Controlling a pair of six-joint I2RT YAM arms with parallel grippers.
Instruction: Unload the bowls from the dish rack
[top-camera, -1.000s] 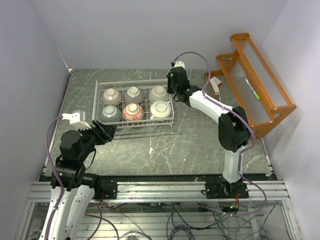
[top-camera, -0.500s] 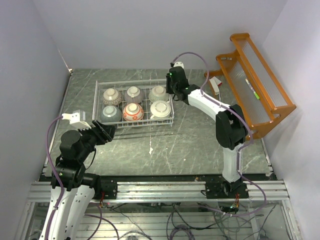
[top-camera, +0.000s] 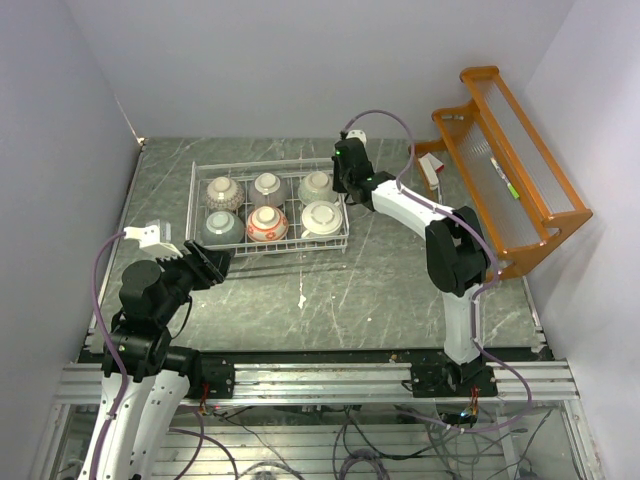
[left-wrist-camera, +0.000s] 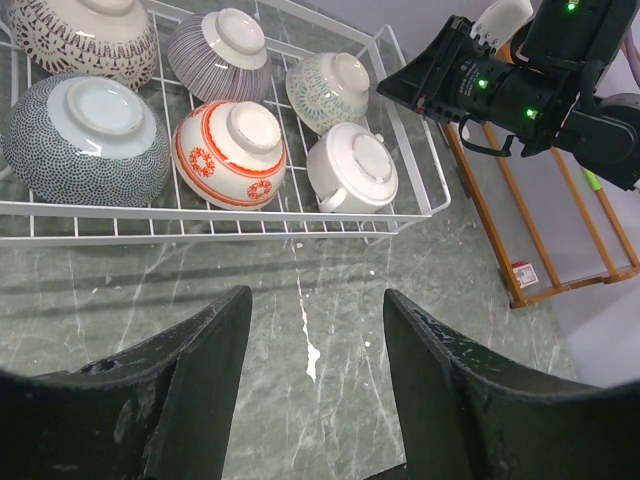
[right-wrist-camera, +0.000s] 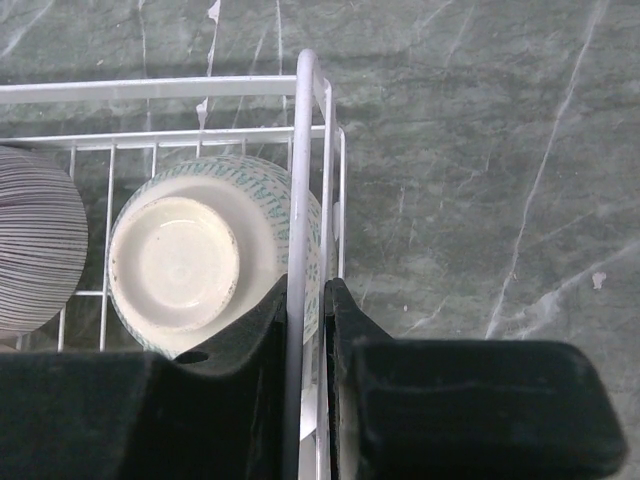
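step: apparently bracing rack, all bowls inside | right gripper: clamped on white wire-grid dish rack rim, teal-patterned round ceramic bowl just left of fingers | left gripper: fingers apart, empty, bowls just beyond fingertips | next: probably left reaches nearest bowl

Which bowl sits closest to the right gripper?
The green-patterned bowl in the dish rack's far right corner, beside the right gripper pinching the rim wire.

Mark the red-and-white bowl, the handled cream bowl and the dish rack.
red-and-white bowl (left-wrist-camera: 252, 128): left wrist view, upturned base.
handled cream bowl (left-wrist-camera: 370, 158): left wrist view, upturned base.
dish rack (left-wrist-camera: 150, 225): left wrist view, front wall.
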